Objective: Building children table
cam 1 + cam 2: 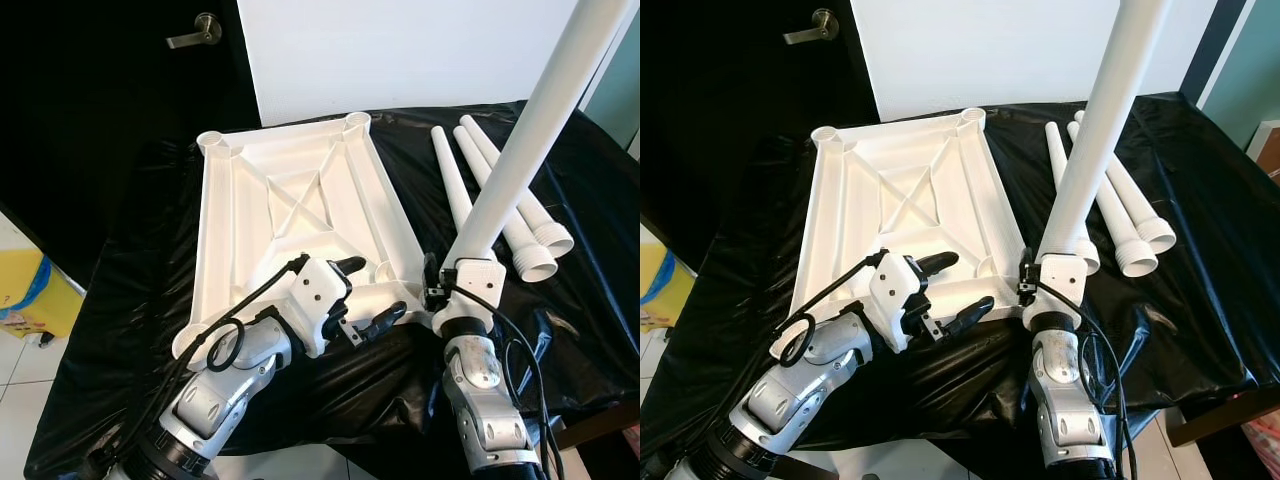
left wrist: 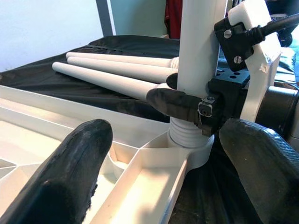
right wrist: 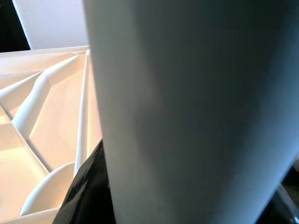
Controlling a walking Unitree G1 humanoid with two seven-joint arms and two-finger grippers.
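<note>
A white plastic tabletop (image 1: 290, 200) lies upside down on the black-covered table, ribs facing up. A long white table leg (image 1: 525, 140) stands upright with its threaded end in the tabletop's near right corner socket (image 2: 187, 140). My right gripper (image 1: 440, 280) is shut on the leg's lower part. My left gripper (image 1: 365, 295) hovers open over the tabletop's near edge, just left of that corner, its black fingers (image 2: 70, 168) apart and holding nothing.
Three more white legs (image 1: 500, 200) lie side by side on the black sheet (image 1: 130, 260) at the right. A dark door with a lever handle (image 1: 195, 32) stands behind at the left. A yellow object (image 1: 30, 290) sits on the tiled floor at left.
</note>
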